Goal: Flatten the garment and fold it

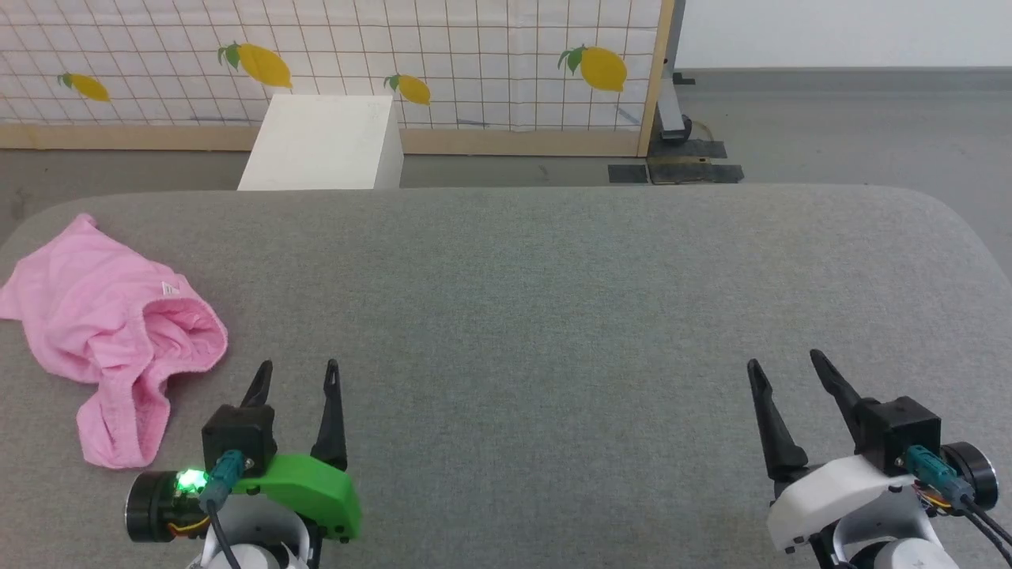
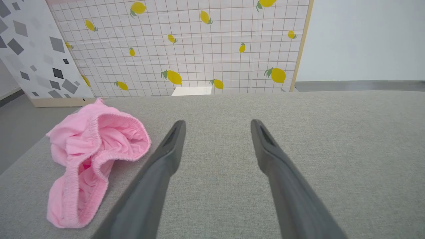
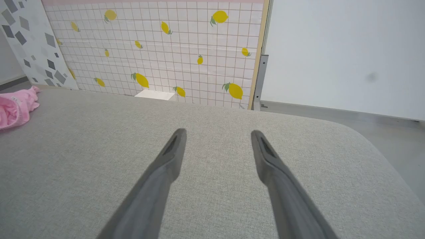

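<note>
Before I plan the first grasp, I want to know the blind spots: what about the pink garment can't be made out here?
1. Head view: the garment is bunched, and its own folds hide its outline and underside.
2. Head view: the label is too small to read.
3. Right wrist view: the left edge cuts off most of the garment.

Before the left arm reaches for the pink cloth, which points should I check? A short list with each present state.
1. Left gripper open and empty: ok.
2. Right gripper open and empty: ok.
3. Light pink wrinkled cloth garment lying flat: not ok, bunched near the grey fabric surface's left edge.
4. Way from left gripper to garment free: ok.
5. Gathered elastic band edge exposed for a grasp: ok.
</note>
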